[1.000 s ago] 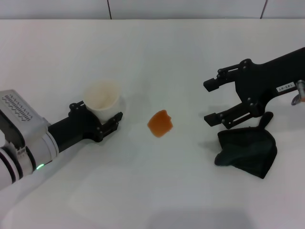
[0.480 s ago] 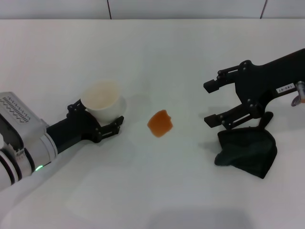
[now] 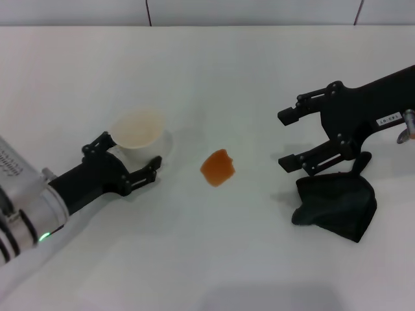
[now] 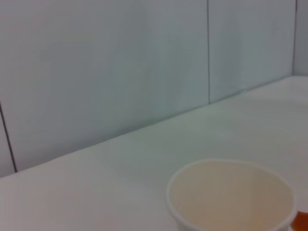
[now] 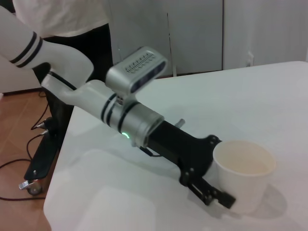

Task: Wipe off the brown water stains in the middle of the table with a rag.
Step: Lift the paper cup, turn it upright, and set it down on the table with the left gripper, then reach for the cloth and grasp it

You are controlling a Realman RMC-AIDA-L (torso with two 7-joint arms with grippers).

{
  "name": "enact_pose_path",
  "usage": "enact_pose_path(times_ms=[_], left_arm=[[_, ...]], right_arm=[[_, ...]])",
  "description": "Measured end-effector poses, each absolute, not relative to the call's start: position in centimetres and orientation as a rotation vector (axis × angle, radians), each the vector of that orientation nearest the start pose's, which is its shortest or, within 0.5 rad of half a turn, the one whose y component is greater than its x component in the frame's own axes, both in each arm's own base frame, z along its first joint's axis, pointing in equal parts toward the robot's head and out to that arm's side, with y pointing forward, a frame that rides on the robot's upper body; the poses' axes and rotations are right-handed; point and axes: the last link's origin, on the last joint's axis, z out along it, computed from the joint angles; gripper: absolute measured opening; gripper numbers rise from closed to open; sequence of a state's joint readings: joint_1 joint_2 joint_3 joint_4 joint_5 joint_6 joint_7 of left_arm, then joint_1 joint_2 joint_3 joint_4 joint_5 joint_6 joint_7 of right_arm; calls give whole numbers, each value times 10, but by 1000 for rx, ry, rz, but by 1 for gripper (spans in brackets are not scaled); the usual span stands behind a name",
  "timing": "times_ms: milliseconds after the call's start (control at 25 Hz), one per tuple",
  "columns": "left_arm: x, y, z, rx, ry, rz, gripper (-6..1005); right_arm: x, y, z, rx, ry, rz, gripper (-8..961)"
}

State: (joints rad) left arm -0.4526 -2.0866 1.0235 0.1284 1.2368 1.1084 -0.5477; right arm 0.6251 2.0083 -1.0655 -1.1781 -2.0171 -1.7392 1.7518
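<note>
The brown water stain (image 3: 217, 168) is a small orange-brown blob in the middle of the white table (image 3: 214, 78). The black-green rag (image 3: 337, 204) lies bunched on the table to the right of it. My right gripper (image 3: 285, 138) is open and empty, just above and left of the rag, between rag and stain. My left gripper (image 3: 128, 156) is open beside a white paper cup (image 3: 138, 133), its fingers apart at the cup's base. The left wrist view shows the cup (image 4: 231, 197) and a sliver of the stain (image 4: 301, 222).
The white paper cup stands upright left of the stain; it also shows in the right wrist view (image 5: 243, 171) with my left arm (image 5: 144, 125) beside it. A white panelled wall (image 3: 253, 11) runs along the table's far edge.
My left gripper has opened wider beside the cup, and the cup stays standing in place. The right gripper, rag and stain have not moved.
</note>
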Motion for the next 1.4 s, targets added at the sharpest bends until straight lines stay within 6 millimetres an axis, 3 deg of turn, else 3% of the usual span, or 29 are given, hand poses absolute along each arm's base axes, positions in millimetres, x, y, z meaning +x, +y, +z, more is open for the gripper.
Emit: enact_pose_path(times_ms=[400, 600, 840, 1080, 1120, 1400], left_arm=[[-336, 261, -50, -2286, -518, -714, 886], [-342, 240, -21, -2336, -566, -785, 884], [-343, 226, 8, -2467, -646, -705, 884], [-318, 229, 34, -2693, -688, -582, 884], [-304, 235, 45, -2766, -673, -513, 884], [-265, 262, 67, -2868, -683, -313, 884]], right_arm=[[157, 350, 43, -3060, 165, 235, 787], [156, 351, 44, -3062, 175, 194, 786], [158, 347, 37, -3076, 196, 21, 784], [160, 344, 31, -3093, 232, -135, 782], [160, 344, 30, -3091, 233, -155, 782], [165, 340, 21, -3095, 244, -267, 779]])
